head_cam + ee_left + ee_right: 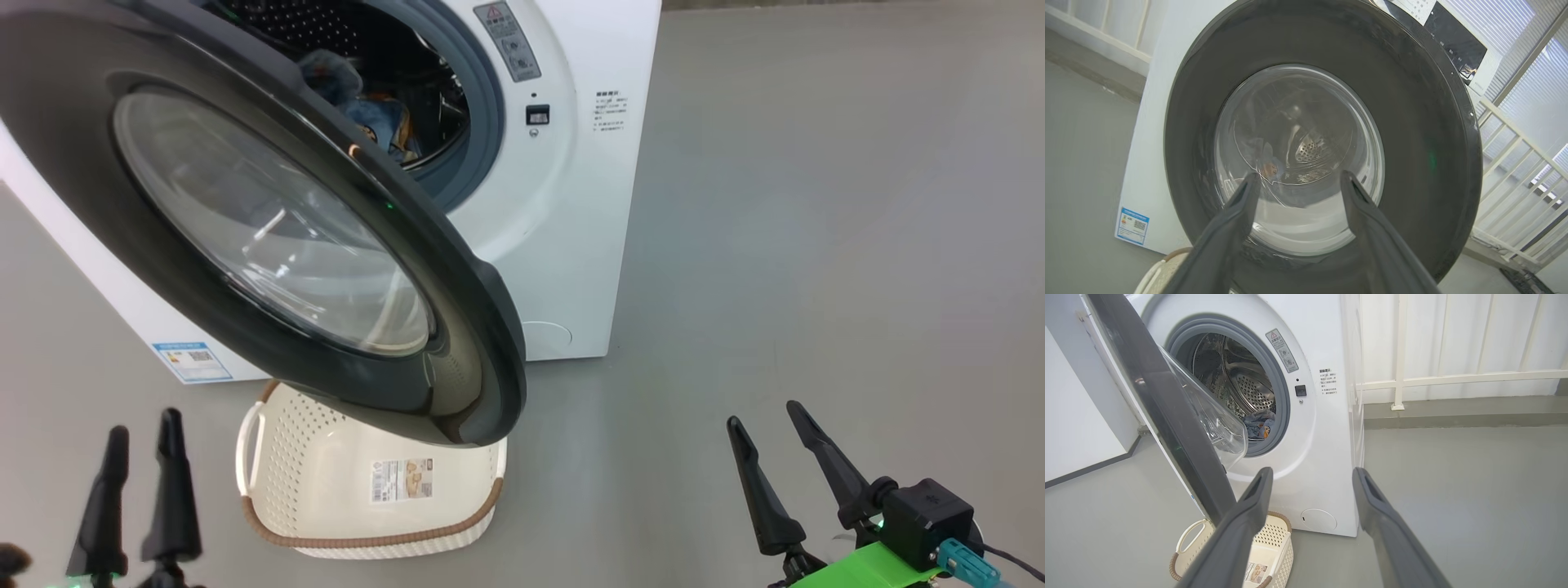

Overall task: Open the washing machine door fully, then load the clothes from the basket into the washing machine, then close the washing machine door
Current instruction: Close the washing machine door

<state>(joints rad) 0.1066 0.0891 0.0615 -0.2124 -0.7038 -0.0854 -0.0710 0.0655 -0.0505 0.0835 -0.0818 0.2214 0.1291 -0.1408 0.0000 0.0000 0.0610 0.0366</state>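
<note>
Step now: closing the door. This is my guess, as the clothes point(367, 106) lie inside the drum point(1241, 384) and I see none in the basket point(302, 465).
Door: the washing machine door point(269, 237) hangs part way open, swung out from the washing machine point(588, 204).
Basket: it sits on the floor point(816, 245), right under the low edge of the door and close to the front of the machine.
Left tool: the left tool point(144, 425) has its two fingers apart and holds nothing. It points at the outside of the door and looks apart from it.
Right tool: the right tool point(766, 415) has its fingers apart too, and is empty, over bare floor, well away from the door.
Next move: I think the left tool must push on the black ring and swing the door to the machine until it clicks.
</note>
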